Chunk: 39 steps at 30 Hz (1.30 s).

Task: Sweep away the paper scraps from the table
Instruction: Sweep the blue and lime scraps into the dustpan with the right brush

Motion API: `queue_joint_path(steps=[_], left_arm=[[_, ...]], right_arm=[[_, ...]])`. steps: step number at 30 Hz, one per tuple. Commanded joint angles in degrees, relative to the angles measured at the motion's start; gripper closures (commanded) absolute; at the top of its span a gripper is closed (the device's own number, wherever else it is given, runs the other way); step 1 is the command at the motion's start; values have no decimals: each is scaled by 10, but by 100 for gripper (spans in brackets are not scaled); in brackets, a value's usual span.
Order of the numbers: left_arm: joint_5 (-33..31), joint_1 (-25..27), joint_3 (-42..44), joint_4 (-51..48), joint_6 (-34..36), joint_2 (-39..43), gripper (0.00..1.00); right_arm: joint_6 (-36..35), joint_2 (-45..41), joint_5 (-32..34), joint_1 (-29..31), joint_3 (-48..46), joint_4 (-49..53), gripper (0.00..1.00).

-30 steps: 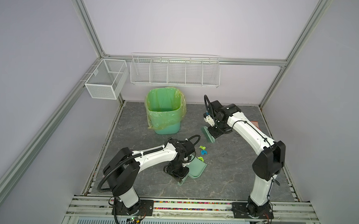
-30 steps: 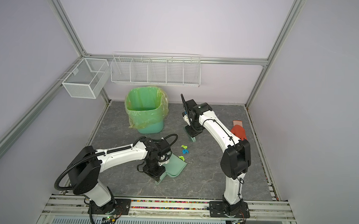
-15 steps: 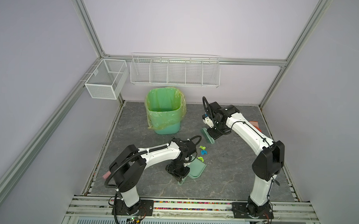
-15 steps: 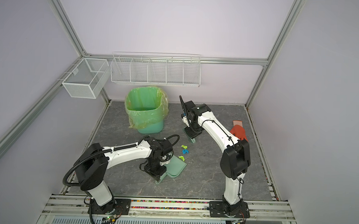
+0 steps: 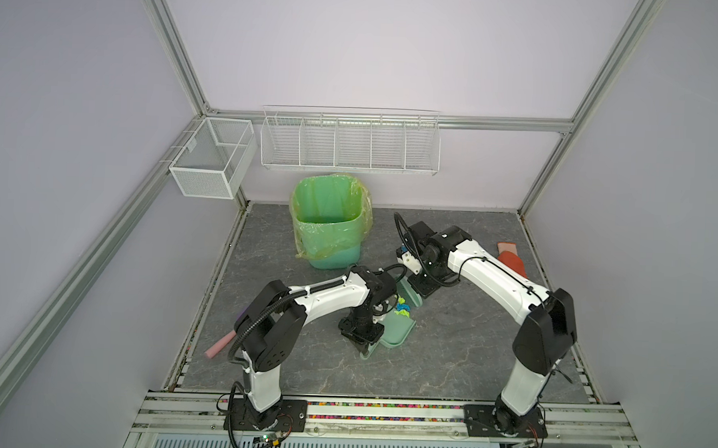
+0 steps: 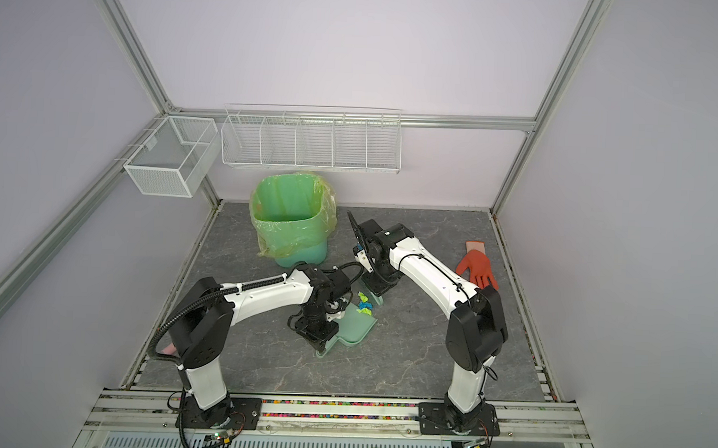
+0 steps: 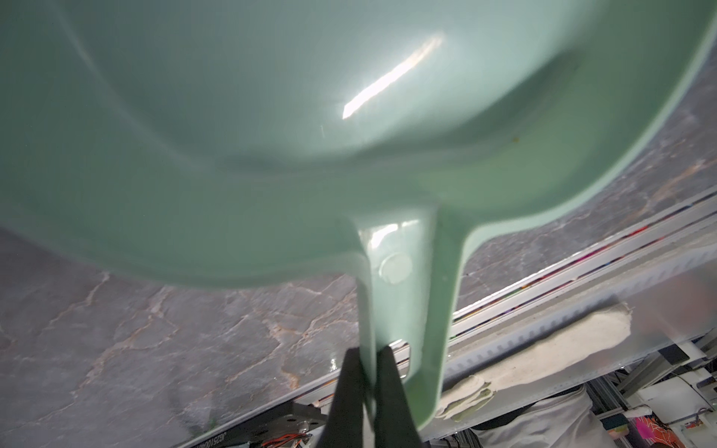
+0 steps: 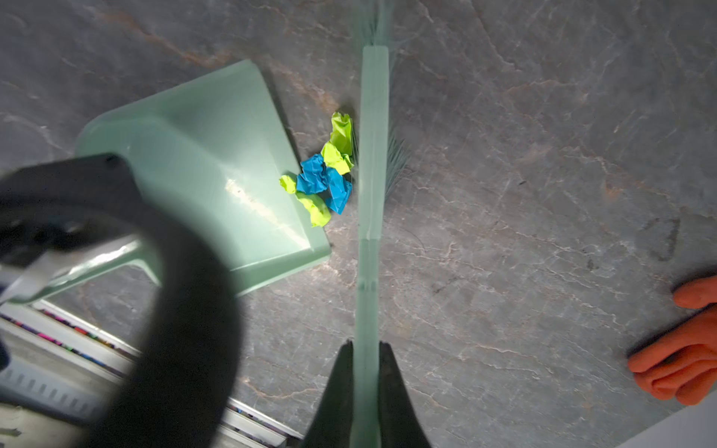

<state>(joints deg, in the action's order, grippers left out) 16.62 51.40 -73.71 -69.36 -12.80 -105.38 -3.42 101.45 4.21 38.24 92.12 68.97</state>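
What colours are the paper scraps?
The paper scraps are blue and lime green, clearest in the right wrist view.

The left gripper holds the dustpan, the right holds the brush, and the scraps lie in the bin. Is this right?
No: the scraps lie on the table between brush and dustpan, as the right wrist view shows.

Both top views are bright and evenly lit from above, with only soft, faint shadows on the table (image 5: 447,353), and the uprights (image 5: 179,59) splay outward toward the edges. In the left wrist view the dustpan (image 7: 232,116) is close and blurred, with a white streak of glare. In the right wrist view the scraps (image 8: 326,178) are sharp, while the cable (image 8: 186,310) and fingers (image 8: 337,395) are out of focus.
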Motion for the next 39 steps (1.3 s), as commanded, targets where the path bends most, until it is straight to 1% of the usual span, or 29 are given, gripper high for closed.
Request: queue_joint_path(steps=[1, 5, 8, 10, 12, 15, 22, 28, 30, 35, 36, 39], left_arm=[[-8, -6, -16, -17, 8, -5, 100], [-12, -11, -12, -15, 8, -4, 100], [-14, -12, -10, -12, 7, -4, 100], [-16, -12, -10, -8, 5, -4, 100], [-17, -12, -8, -5, 3, -3, 100], [-25, -12, -7, -2, 4, 0, 100], [-45, -12, 1, 12, 4, 17, 100], [-63, -12, 16, 35, -2, 32, 100], [-72, -12, 15, 39, -3, 35, 100], [-105, -13, -1, 40, -2, 36, 100], [-115, -14, -6, 39, -2, 38, 100], [-139, -14, -19, 41, -6, 43, 100]], right_arm=[[19, -43, -69, 23, -44, 9, 93], [34, -93, -132, 36, -83, -15, 93], [53, -127, -155, 42, -100, -35, 93], [70, -144, -155, 42, -107, -43, 93], [84, -152, -145, 41, -107, -45, 93], [109, -155, -112, 36, -99, -38, 93], [153, -168, -82, 7, -89, -43, 93], [173, -185, -68, -19, -84, -67, 93], [178, -184, -68, -26, -82, -77, 93], [186, -180, -43, -43, -75, -85, 93], [186, -179, -35, -50, -74, -84, 93], [192, -179, 19, -81, -69, -67, 93]])
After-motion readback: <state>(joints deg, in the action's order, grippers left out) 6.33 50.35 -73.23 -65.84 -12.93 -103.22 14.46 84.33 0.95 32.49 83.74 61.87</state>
